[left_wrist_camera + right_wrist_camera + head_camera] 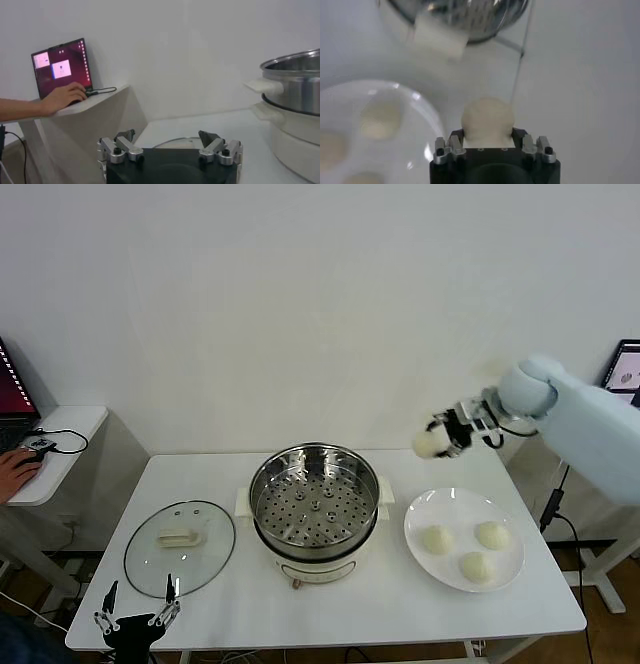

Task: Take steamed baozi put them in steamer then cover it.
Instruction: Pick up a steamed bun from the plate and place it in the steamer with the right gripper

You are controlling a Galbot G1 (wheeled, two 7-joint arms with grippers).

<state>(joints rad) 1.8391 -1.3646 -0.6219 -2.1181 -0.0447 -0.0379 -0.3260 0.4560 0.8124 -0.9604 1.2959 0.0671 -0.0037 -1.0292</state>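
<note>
My right gripper (437, 440) is shut on one cream-white baozi (430, 444), held in the air above the table between the steamer and the plate; it also shows in the right wrist view (487, 120). Three baozi (437, 539) (492, 534) (476, 566) lie on the white plate (425, 514) at the right. The steel steamer (313, 484) with its perforated tray stands at the table's middle, uncovered and with nothing on the tray. The glass lid (180, 546) with a cream handle lies at the left. My left gripper (138, 616) is open, parked low at the table's front left corner.
A side desk (60, 434) with a laptop and a person's hand (15, 469) is at the far left. The wall runs close behind the table. Bare tabletop lies in front of the steamer.
</note>
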